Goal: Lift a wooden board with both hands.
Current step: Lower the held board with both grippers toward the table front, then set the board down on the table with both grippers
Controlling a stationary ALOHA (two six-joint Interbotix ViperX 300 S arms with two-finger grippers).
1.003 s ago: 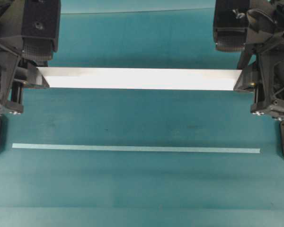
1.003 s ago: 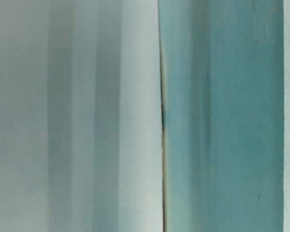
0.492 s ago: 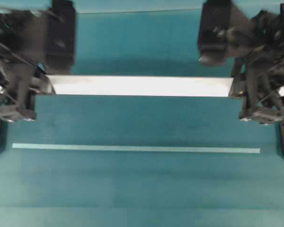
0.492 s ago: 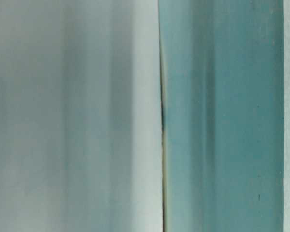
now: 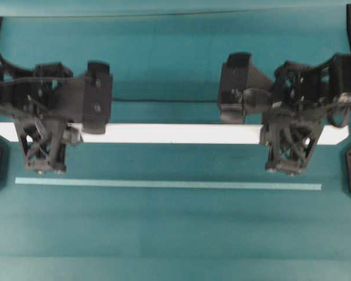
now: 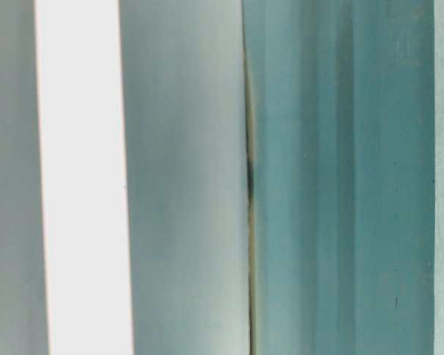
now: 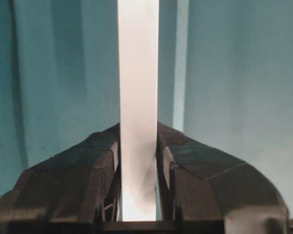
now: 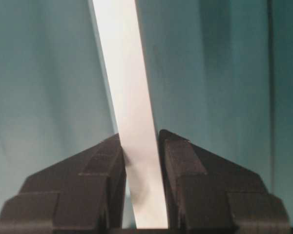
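The board (image 5: 175, 133) is held level across the middle of the overhead view, above the teal table (image 5: 175, 234), with its angled ends projecting past both arms. The left gripper (image 7: 138, 146) is seen pinching the board between its fingers (image 7: 102, 165) near the left end, and the right gripper (image 8: 140, 144) is clamped on it near the right end. A thin pale strip (image 5: 167, 184) is seen lying on the table just in front of the board, parallel to it.

Left gripper (image 7: 138, 158) clamps wooden board (image 7: 138, 73) — edgewise.
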